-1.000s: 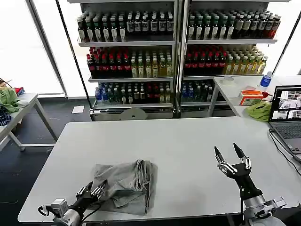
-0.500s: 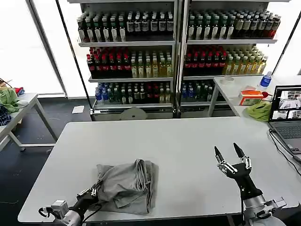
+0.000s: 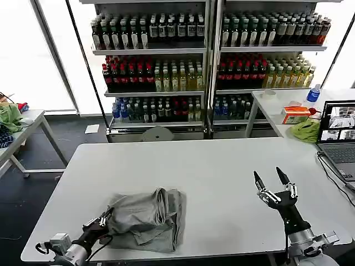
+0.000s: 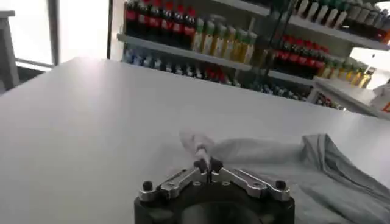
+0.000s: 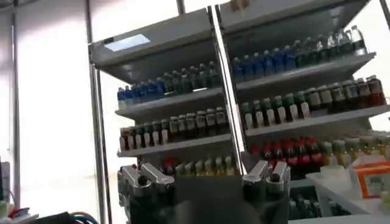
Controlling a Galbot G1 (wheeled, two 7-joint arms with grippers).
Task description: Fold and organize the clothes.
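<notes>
A light grey shirt (image 3: 147, 218) lies crumpled near the front left of the white table (image 3: 211, 166). My left gripper (image 3: 104, 220) is at the shirt's left edge, shut on a pinch of its cloth. In the left wrist view the closed fingertips (image 4: 208, 165) hold a raised fold of the shirt (image 4: 274, 158), which spreads out beyond them. My right gripper (image 3: 272, 179) stands open above the table's right front, fingers pointing forward, nothing between them; in the right wrist view its knuckles (image 5: 204, 179) face the shelves.
A laptop (image 3: 339, 133) sits at the table's right edge. Behind it a side table holds a bright green cloth (image 3: 305, 131) and an orange box (image 3: 295, 114). Bottle shelves (image 3: 205, 61) stand behind. Another small table with cloths (image 3: 10, 117) is at far left.
My left gripper has drawn back toward the table's front left edge with the shirt's edge pinched, pulling the cloth to the left. The right gripper has stayed in place.
</notes>
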